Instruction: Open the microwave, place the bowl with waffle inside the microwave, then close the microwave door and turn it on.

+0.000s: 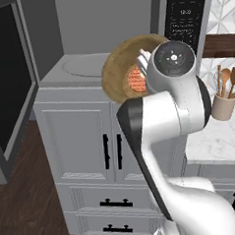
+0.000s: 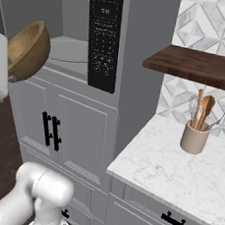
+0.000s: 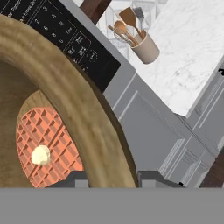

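Observation:
The microwave (image 1: 104,22) stands open, and its dark glass door (image 1: 4,82) is swung out to the left. My gripper (image 3: 113,179) is shut on the rim of the brown bowl (image 3: 83,105), one fingertip inside the rim and one outside. I hold the bowl (image 1: 117,70) steeply tilted just in front of the cavity, at the level of the turntable (image 1: 84,66). The reddish-orange waffle (image 3: 52,144) lies against the bowl's bottom with a pale pat on it, and it also peeks out beside my hand (image 1: 136,80). From the right, the bowl (image 2: 28,50) hangs left of the black keypad (image 2: 103,34).
A beige crock of wooden spoons (image 2: 196,136) stands on the marble counter (image 2: 167,170) to the right, under a dark wooden shelf (image 2: 199,65). Light grey cabinet doors with black handles (image 1: 111,152) sit below the microwave. The open door juts out over the wooden floor at the left.

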